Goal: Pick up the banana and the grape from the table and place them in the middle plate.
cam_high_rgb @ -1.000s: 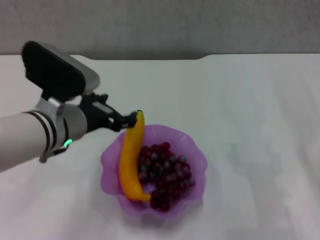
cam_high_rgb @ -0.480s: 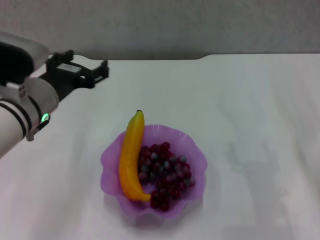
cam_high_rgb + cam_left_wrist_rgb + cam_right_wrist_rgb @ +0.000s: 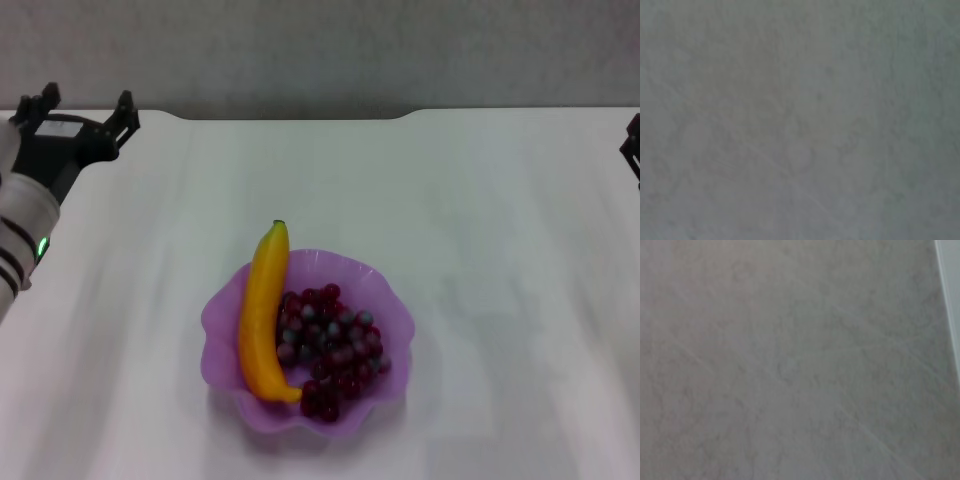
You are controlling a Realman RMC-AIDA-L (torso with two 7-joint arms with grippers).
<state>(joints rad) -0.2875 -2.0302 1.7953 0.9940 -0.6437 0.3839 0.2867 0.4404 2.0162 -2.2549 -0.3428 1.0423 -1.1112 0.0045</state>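
Note:
The purple scalloped middle plate (image 3: 392, 300) sits on the white table (image 3: 480, 220) at front centre. The yellow banana (image 3: 260, 315) lies along the plate's left side, its dark tip over the far rim. The bunch of dark red grapes (image 3: 330, 350) lies in the plate beside it. My left gripper (image 3: 85, 110) is open and empty, raised at the far left edge, well away from the plate. A dark bit of my right gripper (image 3: 632, 145) shows at the right edge. Both wrist views show only a plain grey surface.
The table's dark notched far edge (image 3: 300, 115) runs across the back, with a grey wall behind it.
My left gripper has let go of the banana's tip and drawn back up and to the far left. The banana and grapes stay in the plate.

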